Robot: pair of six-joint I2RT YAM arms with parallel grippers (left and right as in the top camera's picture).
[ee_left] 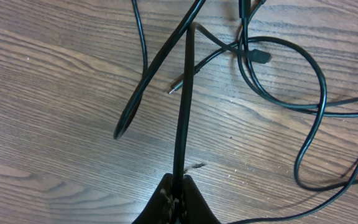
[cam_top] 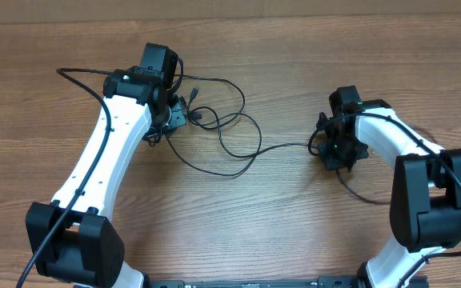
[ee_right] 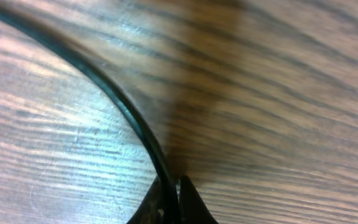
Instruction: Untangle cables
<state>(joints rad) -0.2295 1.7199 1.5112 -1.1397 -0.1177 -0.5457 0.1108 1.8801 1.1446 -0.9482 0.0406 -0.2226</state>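
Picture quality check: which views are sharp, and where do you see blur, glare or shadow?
Overhead: sharp, evenly lit, cables clear on the table. Left wrist: crisp loops, softer near the left end effector. Right wrist: too close, blurred grain, glare at left, dark shadow above the right end effector.

Cables (ee_left: pixel 183 112) glossy smooth plastic; table (ee_left: pixel 55 93) matt wood.

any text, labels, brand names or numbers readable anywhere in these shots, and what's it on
None: no word, number, brand or sign can be read in any view.
The cables and the small plug show no print.
The white arm links show no logo or label from overhead.
The wooden table shows only grain.
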